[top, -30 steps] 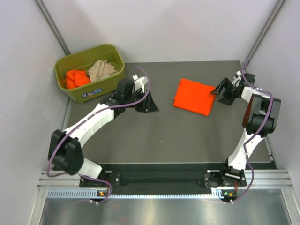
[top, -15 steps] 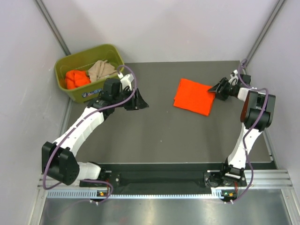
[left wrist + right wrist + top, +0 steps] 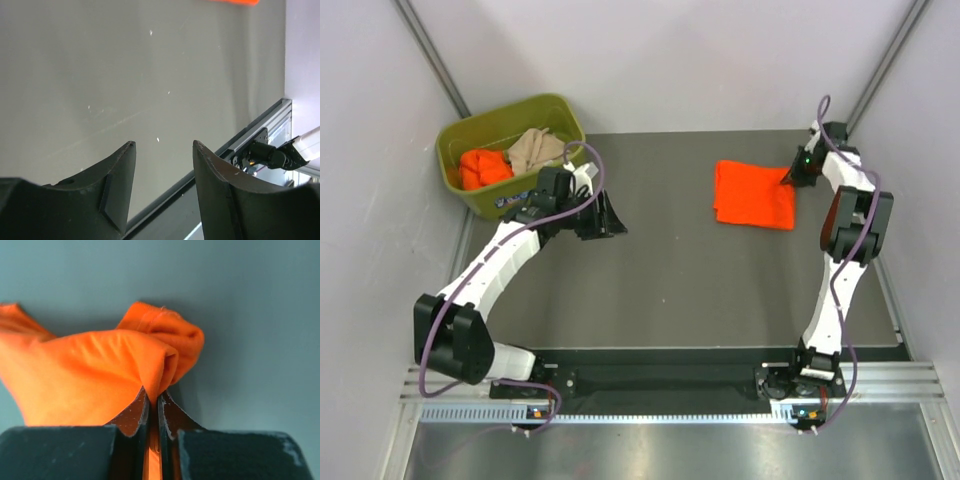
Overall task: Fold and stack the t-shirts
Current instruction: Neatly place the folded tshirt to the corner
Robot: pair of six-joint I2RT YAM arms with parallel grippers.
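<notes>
A folded orange t-shirt (image 3: 754, 195) lies on the dark table (image 3: 700, 280) at the back right. My right gripper (image 3: 792, 178) is shut on its right edge; in the right wrist view a bunched fold of that orange t-shirt (image 3: 100, 370) is pinched between the fingers of the right gripper (image 3: 154, 395). My left gripper (image 3: 605, 216) hangs open over bare table just right of the bin, and the left wrist view shows nothing between the tips of the left gripper (image 3: 164, 145). Another orange t-shirt (image 3: 483, 167) and a beige-tan t-shirt (image 3: 537, 149) lie crumpled in the bin.
The olive-green plastic bin (image 3: 490, 125) stands at the table's back left corner. Pale walls close in on the left, back and right. A metal rail (image 3: 670, 410) runs along the near edge by the arm bases.
My right gripper has closed on the orange t-shirt's right edge and dragged it to the right, squaring it up. My left arm has drawn back to the left, toward the bin.
</notes>
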